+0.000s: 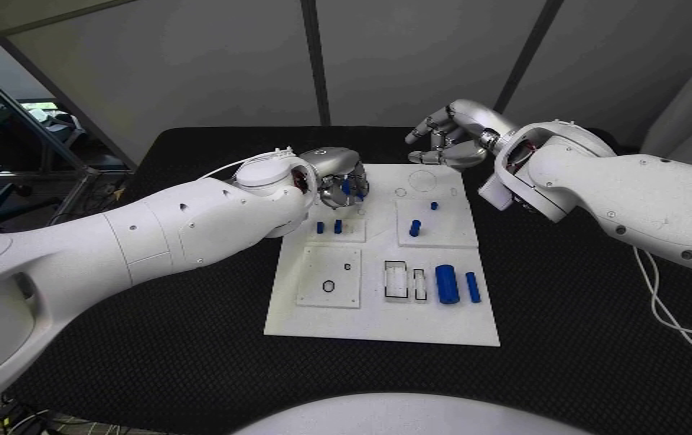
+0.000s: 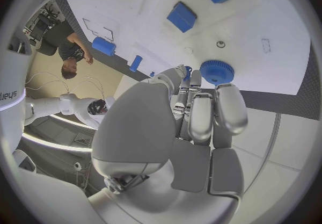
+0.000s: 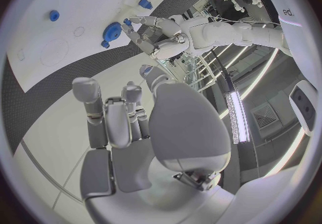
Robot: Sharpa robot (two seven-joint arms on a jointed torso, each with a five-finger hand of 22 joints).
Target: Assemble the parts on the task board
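Note:
The white task board (image 1: pixel 382 325) lies mid-table. My left hand (image 1: pixel 335 173) hovers over its far left corner and pinches a round blue ridged part (image 2: pixel 216 72) at its fingertips (image 2: pixel 228 92); the same part (image 3: pixel 112 31) shows in the right wrist view. My right hand (image 1: pixel 454 135) hangs just past the board's far edge, fingers loosely bent and apart, holding nothing. Two small blue pegs (image 1: pixel 329 226) stand in the left plate, two more (image 1: pixel 415 226) in the right one. Two blue cylinders (image 1: pixel 447 283) lie at the right near side.
A small black ring (image 1: pixel 329 286) lies on the near left plate beside a clear rectangular slot piece (image 1: pixel 395 280). Black table (image 1: pixel 173 355) surrounds the board, with grey partition walls (image 1: pixel 188 55) behind it.

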